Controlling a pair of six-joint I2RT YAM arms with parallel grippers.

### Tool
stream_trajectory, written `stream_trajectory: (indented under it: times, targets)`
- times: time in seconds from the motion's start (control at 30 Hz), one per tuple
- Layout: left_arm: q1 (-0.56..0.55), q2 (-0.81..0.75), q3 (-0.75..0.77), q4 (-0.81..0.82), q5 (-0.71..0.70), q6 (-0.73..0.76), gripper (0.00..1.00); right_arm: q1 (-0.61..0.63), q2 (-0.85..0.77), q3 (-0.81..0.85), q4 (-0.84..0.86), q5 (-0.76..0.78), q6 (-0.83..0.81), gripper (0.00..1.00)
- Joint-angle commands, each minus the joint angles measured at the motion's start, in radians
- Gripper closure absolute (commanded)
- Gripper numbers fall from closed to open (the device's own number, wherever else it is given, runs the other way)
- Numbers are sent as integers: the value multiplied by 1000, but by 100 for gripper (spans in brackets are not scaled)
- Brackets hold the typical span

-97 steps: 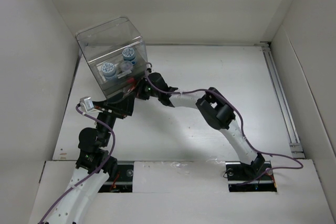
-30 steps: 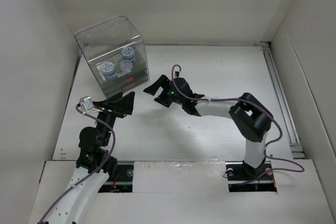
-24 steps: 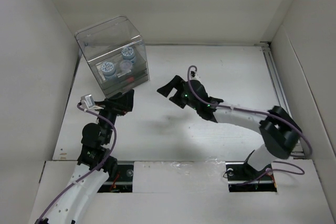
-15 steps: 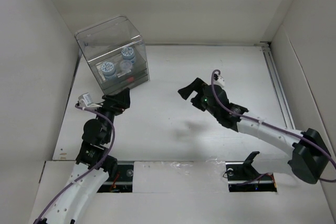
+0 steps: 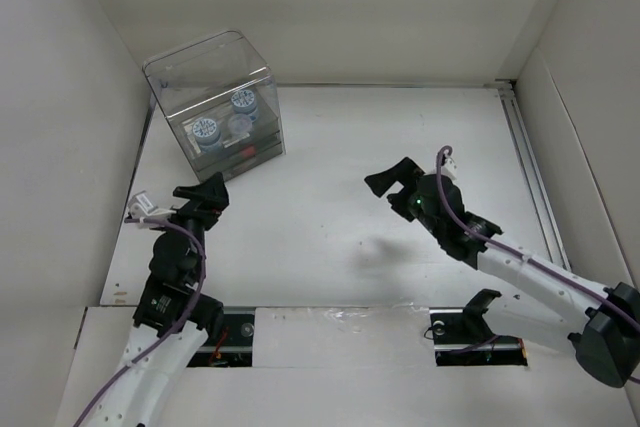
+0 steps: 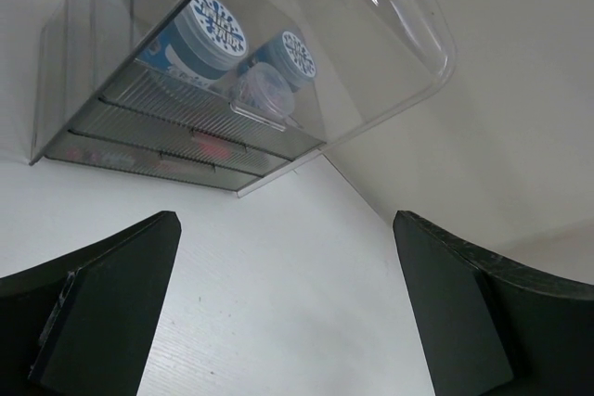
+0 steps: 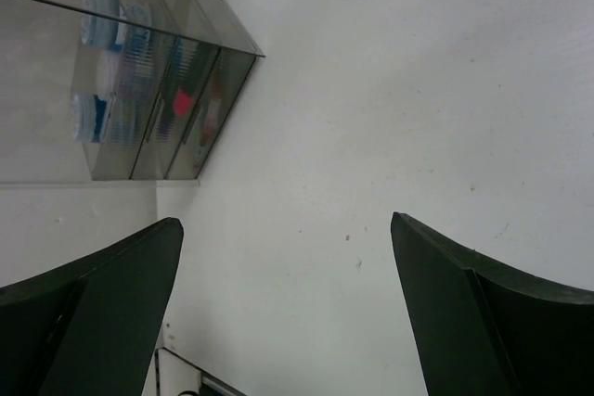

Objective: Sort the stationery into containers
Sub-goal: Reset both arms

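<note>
Right fingers (image 5: 380, 182), left fingers (image 5: 214, 187) withdrawn from organiser box (image 5: 212, 75), spread

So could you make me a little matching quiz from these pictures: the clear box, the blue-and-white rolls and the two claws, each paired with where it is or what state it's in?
Things:
1. clear organiser box
2. blue-and-white rolls
3. left gripper
4. right gripper

Places or states:
a. open and holding nothing, over the middle of the table
b. standing at the table's far left corner
c. open and holding nothing, just in front of the box
d. inside the box, in its upper part

Pairs: 1-b, 2-d, 3-c, 4-a
</note>
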Motion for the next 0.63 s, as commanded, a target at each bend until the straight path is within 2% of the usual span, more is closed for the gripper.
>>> stream_trajectory:
  times: [0.0, 0.3, 0.6]
  targets:
    - [-4, -14, 58, -59, -52, -27, 0, -36, -35, -20, 54, -90, 11, 0]
    - [-4, -34, 91, -104, -65, -18, 0, -84, -44, -31, 77, -187, 11, 0]
    - [-4, 28, 72, -42, -31, 4, 0, -111, -24, -31, 86, -218, 11, 0]
